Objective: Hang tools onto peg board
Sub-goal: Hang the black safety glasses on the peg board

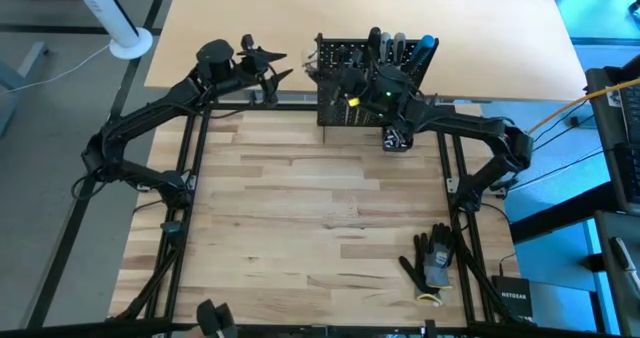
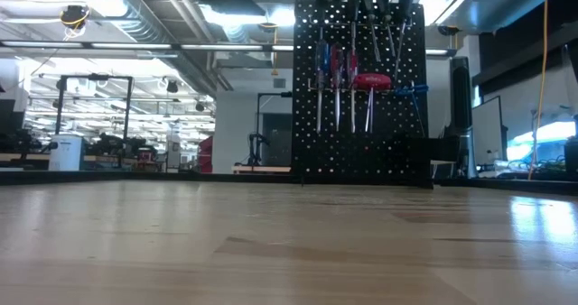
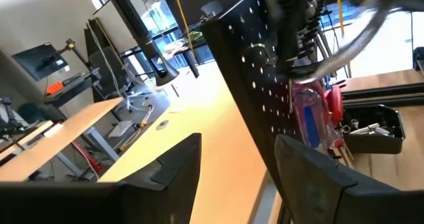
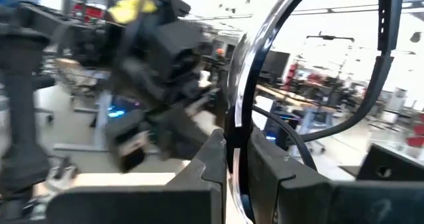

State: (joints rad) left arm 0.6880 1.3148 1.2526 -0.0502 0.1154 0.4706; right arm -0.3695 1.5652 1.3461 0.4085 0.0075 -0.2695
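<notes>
Table [image 1: 300, 218] open; peg board [image 2: 359, 88] blocks far edge.

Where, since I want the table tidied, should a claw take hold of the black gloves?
Probably at the bunched middle of the gloves, coming straight down from above. They lie flat and limp on the table with fingers splayed, so no side offers an edge to pinch.

Peg board [image 1: 352, 110]: upright at the table's [image 1: 300, 218] far edge.
Tools [image 2: 352, 84]: hanging on it.
Gloves [image 1: 430, 263]: table's near right part.
</notes>
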